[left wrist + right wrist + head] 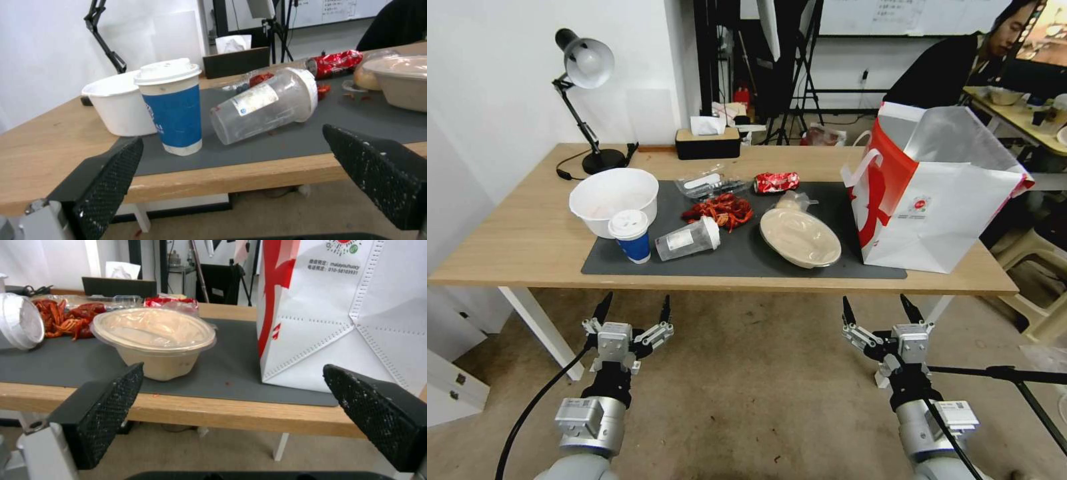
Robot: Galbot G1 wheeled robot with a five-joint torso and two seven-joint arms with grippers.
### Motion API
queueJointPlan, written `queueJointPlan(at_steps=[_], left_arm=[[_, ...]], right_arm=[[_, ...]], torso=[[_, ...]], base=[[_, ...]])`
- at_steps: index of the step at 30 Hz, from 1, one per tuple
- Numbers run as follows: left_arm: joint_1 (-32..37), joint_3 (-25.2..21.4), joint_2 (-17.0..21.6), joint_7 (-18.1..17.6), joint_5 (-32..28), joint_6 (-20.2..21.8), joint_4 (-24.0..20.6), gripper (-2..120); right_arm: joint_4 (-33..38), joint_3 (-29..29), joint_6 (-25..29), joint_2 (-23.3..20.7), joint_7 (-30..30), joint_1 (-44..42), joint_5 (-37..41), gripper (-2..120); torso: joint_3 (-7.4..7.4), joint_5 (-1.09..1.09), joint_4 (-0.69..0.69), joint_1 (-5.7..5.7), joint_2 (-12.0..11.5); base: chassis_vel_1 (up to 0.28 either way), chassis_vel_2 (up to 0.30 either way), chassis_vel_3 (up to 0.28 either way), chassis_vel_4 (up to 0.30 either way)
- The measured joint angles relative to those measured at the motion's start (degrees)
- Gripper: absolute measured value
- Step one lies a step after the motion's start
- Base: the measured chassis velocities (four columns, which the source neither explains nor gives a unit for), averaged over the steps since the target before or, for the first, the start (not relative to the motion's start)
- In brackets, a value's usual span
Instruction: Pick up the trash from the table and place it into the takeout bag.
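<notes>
Both pincers' fingertips (pixel 106 173) crop the table (pixel 213 176).

Matt grey mat (pixel 740 257) on smooth light-wood table (pixel 527 247), glossy crumpled metal can (pixel 776 182)

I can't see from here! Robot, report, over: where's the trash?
Left gripper and right gripper open, empty, short of the table. Trash on the mat: blue cup upright, clear cup tipped. Takeout bag open, nothing blocking.

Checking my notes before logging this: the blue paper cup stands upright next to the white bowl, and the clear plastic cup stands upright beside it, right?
Not quite. The clear plastic cup lies on its side, as the left wrist view shows. The blue paper cup does stand upright next to the white bowl.
</notes>
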Motion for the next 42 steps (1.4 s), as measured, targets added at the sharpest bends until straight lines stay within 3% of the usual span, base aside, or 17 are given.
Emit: queueJointPlan(at_steps=[4,6,7,11,14,17,18,29,42], left_arm=[[-0.41,0.07,-0.17,0.13,-0.38,0.99,-0.14,100],[-2.26,0.64,-0.98,0.92,-1.98,4.91,-0.99,100],[-2.26,0.64,-0.98,0.92,-1.98,4.91,-0.99,100],[-6.11,1.9,-2.79,2.72,-5.47,13.54,-2.81,100],[-8.25,2.64,-3.59,3.56,-7.78,16.67,-3.47,100],[-8.77,2.75,-3.72,3.68,-8.42,16.83,-3.47,100],[-8.86,2.74,-3.74,3.68,-8.43,16.6,-3.33,100],[-9.46,2.75,-3.71,3.7,-8.29,14.39,-1.98,100],[-9.67,2.33,-4.15,3.67,-8.08,13.01,-1.06,100]], right_arm=[[0.25,0.22,-0.96,0.0,0.12,0.54,0.54,100],[1.58,1.72,-4.93,0.01,0.98,2.71,2.71,100],[1.58,1.72,-4.93,0.01,0.98,2.71,2.71,100],[4.38,4.75,-13.64,0.06,2.86,7.45,7.48,100],[5.93,6.5,-18.46,0.09,3.9,10.08,10.12,100],[6.14,6.97,-19.61,-0.36,4.15,11.33,12.61,100],[5.71,6.95,-19.1,-1.1,4.05,12.02,14.29,100],[2.7,3.55,-14.54,-3.96,4.36,14.08,19.68,100],[-10.96,-6.4,-12.76,-6.37,12.4,24.59,40.18,100]], torso=[[0.0,0.01,0.0,0.0,0.0],[0.0,0.0,0.0,0.0,0.0],[0.0,0.0,0.0,0.0,0.0],[0.0,0.01,0.0,0.0,0.0],[0.0,0.0,-0.01,0.0,0.0],[0.0,0.02,-0.03,0.0,0.0],[0.0,0.0,0.02,0.0,0.0],[0.0,0.0,0.0,0.0,0.0],[0.0,0.01,0.0,0.0,0.0]], base=[[0.0,0.0,0.0,0.0],[0.0,0.0,0.0,0.0],[0.0,0.0,0.0,0.0],[0.0,0.0,0.0,0.0],[0.0,0.0,0.0,0.0],[0.0,0.0,0.0,0.0],[0.0,0.0,0.0,0.0],[0.0,0.0,0.0,0.0],[0.0,0.0,0.0,0.0]])
